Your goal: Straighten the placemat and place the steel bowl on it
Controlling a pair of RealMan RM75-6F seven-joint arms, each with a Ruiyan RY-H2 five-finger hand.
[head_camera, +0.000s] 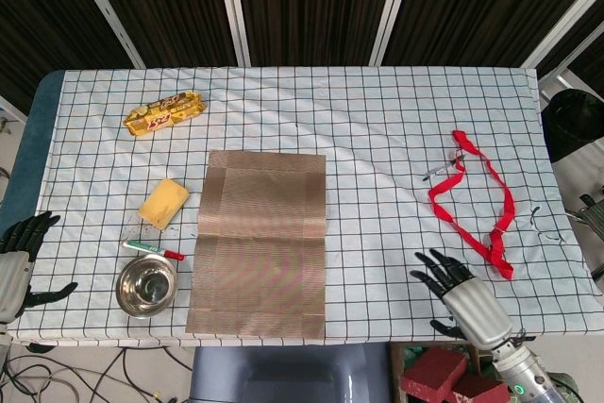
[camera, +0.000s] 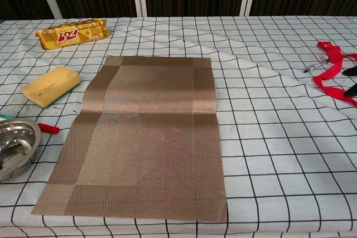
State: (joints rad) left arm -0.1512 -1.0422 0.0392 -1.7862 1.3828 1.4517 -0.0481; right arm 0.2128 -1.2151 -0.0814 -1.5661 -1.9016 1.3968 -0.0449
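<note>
This looks like a robotics lab or test room set up for trials, not a home. The desk [head_camera: 396,120] wears a white cloth with a black grid, the backdrop is dark ribbed panelling crossed by pale metal bars [head_camera: 234,7], loose cables [head_camera: 38,384] trail on the floor beneath, and red boxes [head_camera: 444,384] sit under the front edge.

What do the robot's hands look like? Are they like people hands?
A bit like people hands. The left hand and the right hand both have thin black fingers joined to a smooth silver-grey palm shell. The right wrist is a grey cylinder with a small green light near the bottom. No sleeves or gloves show.
</note>
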